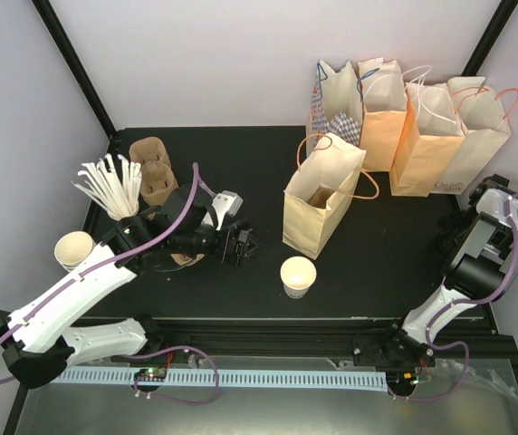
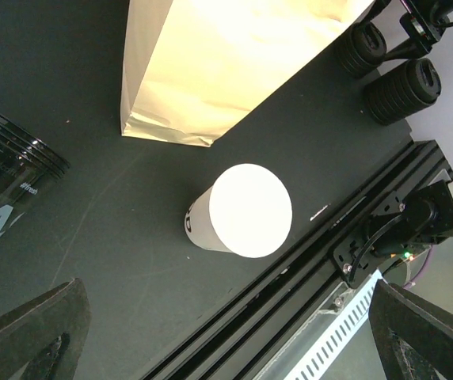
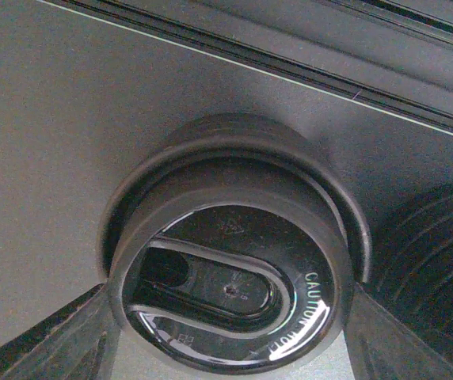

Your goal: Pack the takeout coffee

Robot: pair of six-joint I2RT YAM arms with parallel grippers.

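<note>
I see white cup [image 1: 298, 275] upright, open-topped, on bench [image 1: 386, 263] just near-side of open bag [image 1: 322, 195]. Left jaws wide, left of bag. Right jaws straddle black lid [image 3: 226, 297] right of bag; can't tell if gripping.

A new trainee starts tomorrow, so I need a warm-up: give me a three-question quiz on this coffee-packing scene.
1. True or false: the white printed cup already has a lid on.
2. The right tool straddles: A) a spoon, B) a black lid, C) a sugar packet.
3. Besides the open paper bag, how many more bags stand upright?
Key: 1 false; 2 B; 3 four.
</note>
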